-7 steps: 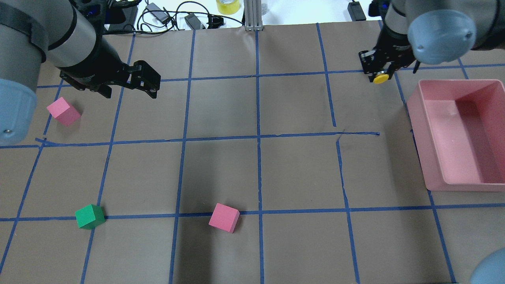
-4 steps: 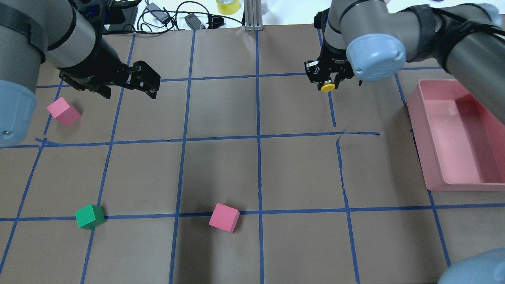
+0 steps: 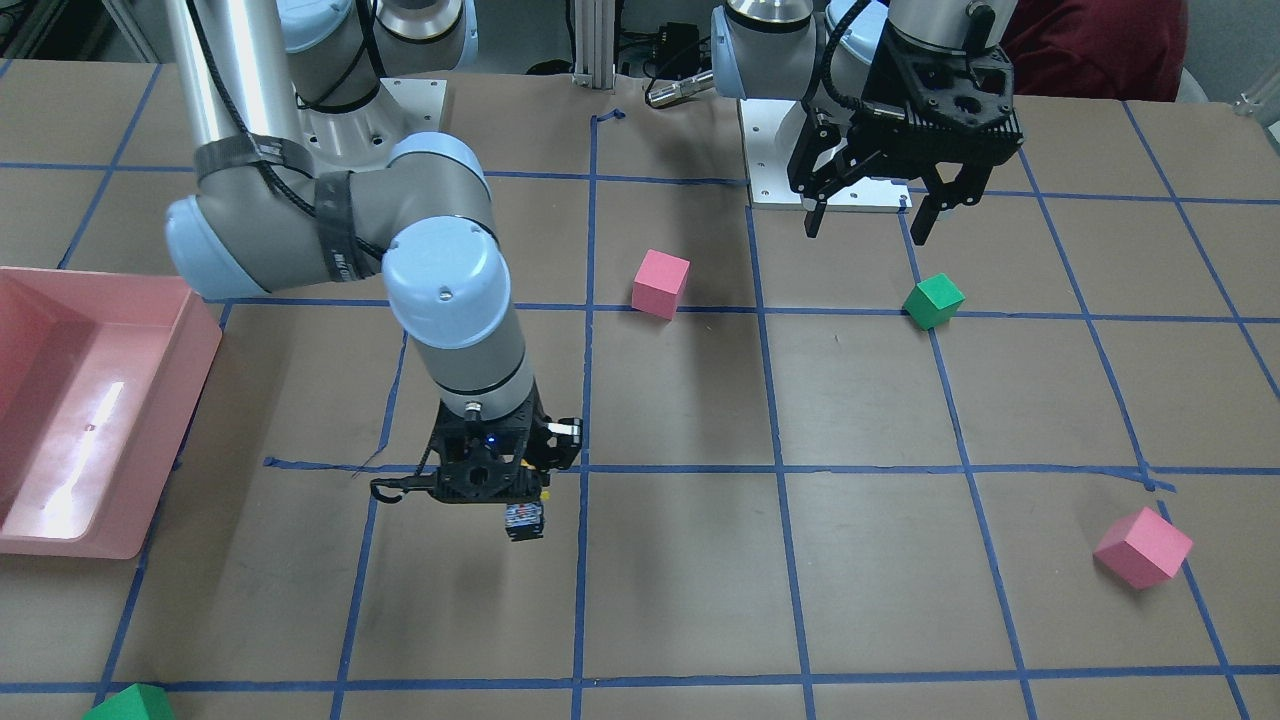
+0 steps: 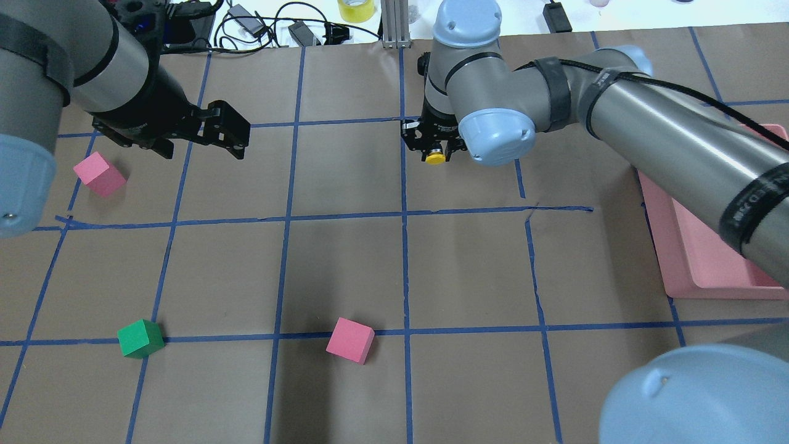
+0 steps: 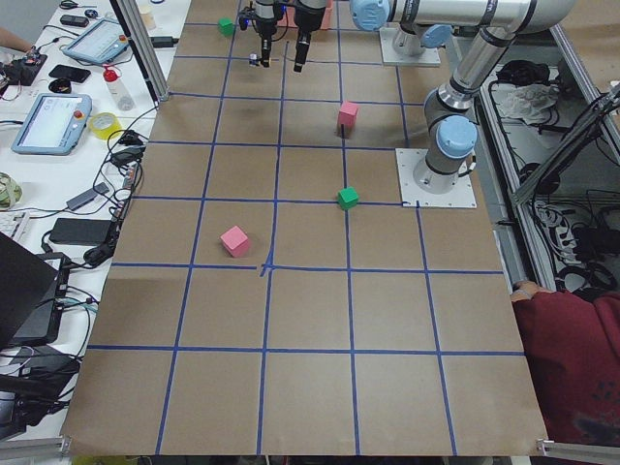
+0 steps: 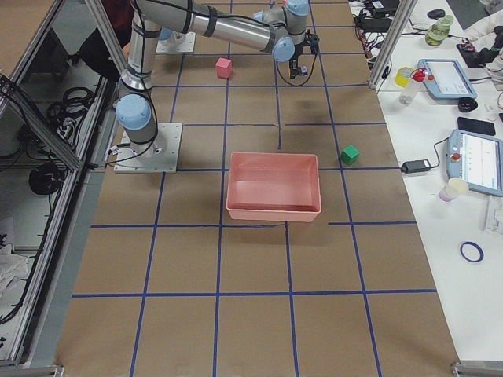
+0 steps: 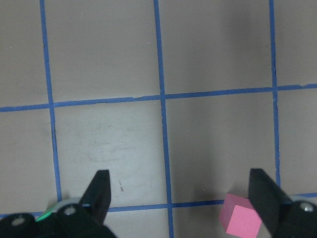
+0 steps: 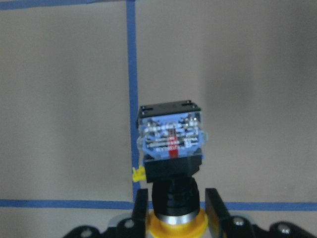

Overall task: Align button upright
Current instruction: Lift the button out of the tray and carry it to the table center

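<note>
Jaws of the right gripper are pinching the button behind its yellow cap, above the table's centre line, having carried it toward 9 o'clock from the pink bin. Its long axis is hanging roughly upright, cap facing up. The front and wrist views are showing its terminal block. Left gripper jaws are gaping, empty.

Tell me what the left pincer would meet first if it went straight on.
Probably the bare brown paper tabletop: the open left pincer points down at it. The nearest pink cube lies off to the side.
</note>
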`<state>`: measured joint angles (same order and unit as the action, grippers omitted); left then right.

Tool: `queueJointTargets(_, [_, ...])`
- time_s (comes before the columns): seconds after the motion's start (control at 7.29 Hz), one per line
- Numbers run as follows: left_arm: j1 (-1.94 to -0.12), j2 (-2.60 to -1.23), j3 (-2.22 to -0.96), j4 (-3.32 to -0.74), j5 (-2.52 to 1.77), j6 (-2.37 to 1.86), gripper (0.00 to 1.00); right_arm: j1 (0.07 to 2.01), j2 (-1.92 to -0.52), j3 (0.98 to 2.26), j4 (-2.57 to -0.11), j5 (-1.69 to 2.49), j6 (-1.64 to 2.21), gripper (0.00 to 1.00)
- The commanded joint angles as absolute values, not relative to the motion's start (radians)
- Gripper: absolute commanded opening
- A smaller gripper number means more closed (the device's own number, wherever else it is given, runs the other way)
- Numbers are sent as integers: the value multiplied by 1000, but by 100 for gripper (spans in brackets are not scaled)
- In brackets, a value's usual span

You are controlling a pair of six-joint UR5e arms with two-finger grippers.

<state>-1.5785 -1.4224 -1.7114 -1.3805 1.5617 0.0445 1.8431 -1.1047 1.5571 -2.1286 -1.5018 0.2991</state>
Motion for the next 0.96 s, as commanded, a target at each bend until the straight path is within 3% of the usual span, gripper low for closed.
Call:
queueJointTargets(0.0, [-1578, -1422, -1712, -1381, 1563, 44, 100, 1914, -1051, 1557, -2193, -1477, 415, 0])
queueJointTargets(0.82, [-1578, -1419, -1712, -1381, 1568, 44, 100, 1924, -959, 1559, -2301, -1465, 414, 2])
